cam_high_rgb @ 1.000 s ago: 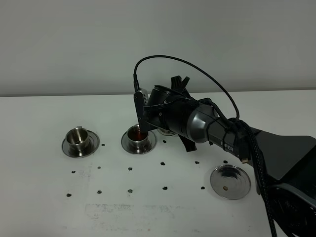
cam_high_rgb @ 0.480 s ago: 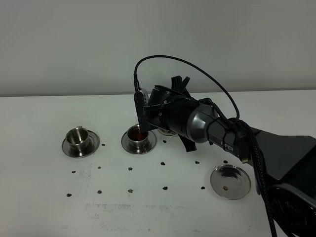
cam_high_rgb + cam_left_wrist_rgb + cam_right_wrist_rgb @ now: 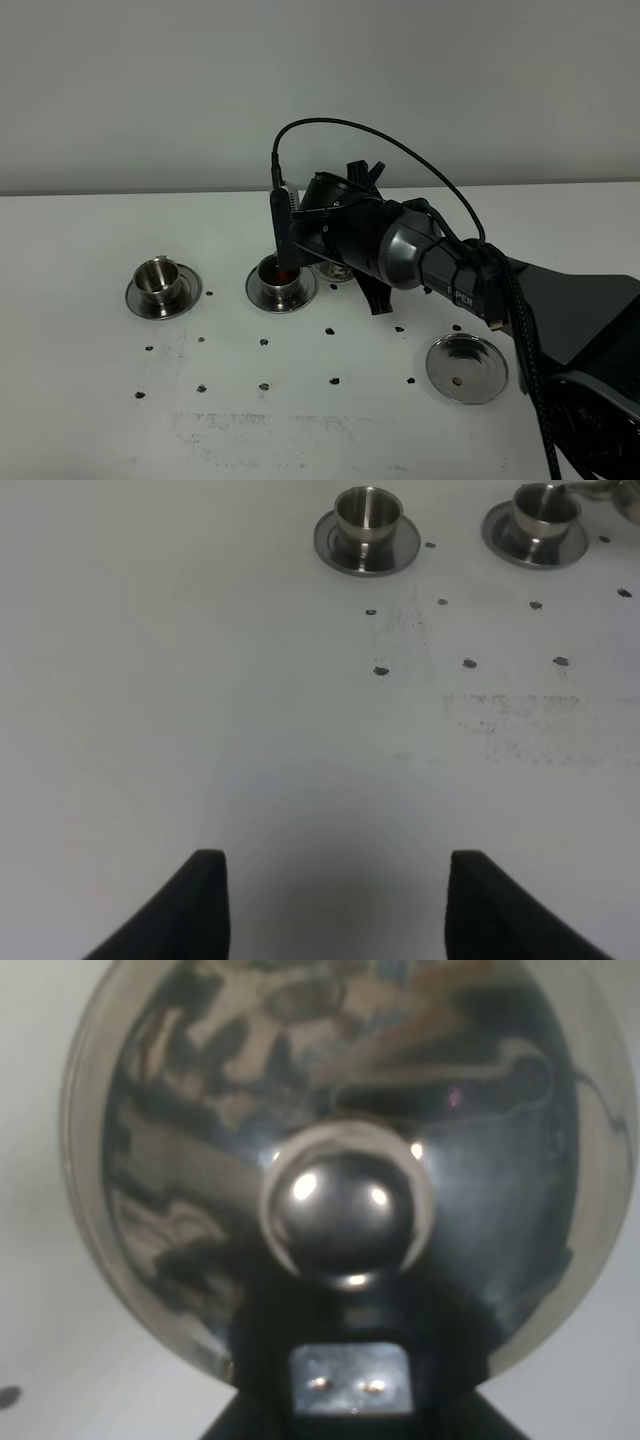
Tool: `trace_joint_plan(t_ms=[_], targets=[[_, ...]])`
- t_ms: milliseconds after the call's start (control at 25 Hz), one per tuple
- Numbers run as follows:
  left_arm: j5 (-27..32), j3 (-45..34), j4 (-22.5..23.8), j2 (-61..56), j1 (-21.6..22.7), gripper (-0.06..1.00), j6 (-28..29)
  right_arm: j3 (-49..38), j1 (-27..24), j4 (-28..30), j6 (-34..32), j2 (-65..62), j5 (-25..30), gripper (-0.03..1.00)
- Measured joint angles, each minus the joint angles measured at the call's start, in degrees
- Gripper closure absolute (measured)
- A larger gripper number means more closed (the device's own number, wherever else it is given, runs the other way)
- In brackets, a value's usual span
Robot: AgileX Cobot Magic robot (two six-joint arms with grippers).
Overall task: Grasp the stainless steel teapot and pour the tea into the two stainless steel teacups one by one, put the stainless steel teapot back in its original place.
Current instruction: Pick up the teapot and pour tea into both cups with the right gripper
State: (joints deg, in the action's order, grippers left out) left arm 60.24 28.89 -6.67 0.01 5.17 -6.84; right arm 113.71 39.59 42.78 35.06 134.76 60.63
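Observation:
My right gripper [image 3: 308, 250] is shut on the stainless steel teapot [image 3: 335, 270], which the black wrist mostly hides. It holds the teapot tilted over the middle teacup [image 3: 281, 278], and that cup has red tea inside. In the right wrist view the teapot's domed lid and knob [image 3: 345, 1205] fill the frame. The other teacup [image 3: 160, 280] stands on its saucer to the left and looks empty. The bare round saucer [image 3: 466, 368] lies at the front right. Over bare table, my left gripper [image 3: 335, 910] is open, with both teacups [image 3: 367, 515] [image 3: 545, 510] far ahead of it.
Small dark specks [image 3: 264, 342] dot the white table [image 3: 300, 430] in front of the cups. The right arm's black body [image 3: 560, 310] and cable [image 3: 400, 140] stretch from the right edge to the table's middle. A pale wall stands behind the table.
The right wrist has turned slightly over the same middle cup and its camera bracket now stands more upright. Cups and saucers have not moved.

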Motion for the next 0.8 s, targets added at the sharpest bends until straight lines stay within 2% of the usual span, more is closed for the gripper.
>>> trace_joint_plan(t_ms=[240,320,600,680,800], targets=[[0.0,0.0,0.0,0.0,0.0,0.41,0.0,0.0,-0.05,-2.67,0.14,-2.3,0.2,0.76],[0.0,0.0,0.0,0.0,0.0,0.41,0.0,0.0,-0.25,-5.29,1.13,-3.11,1.21,0.76],[0.0,0.0,0.0,0.0,0.0,0.41,0.0,0.0,-3.2,-23.88,2.14,-7.2,9.22,0.76],[0.0,0.0,0.0,0.0,0.0,0.41,0.0,0.04,-3.77,-29.6,0.99,-8.35,9.85,0.76],[0.0,0.0,0.0,0.0,0.0,0.41,0.0,0.11,-4.14,-35.25,-1.53,-8.57,9.86,0.76]])
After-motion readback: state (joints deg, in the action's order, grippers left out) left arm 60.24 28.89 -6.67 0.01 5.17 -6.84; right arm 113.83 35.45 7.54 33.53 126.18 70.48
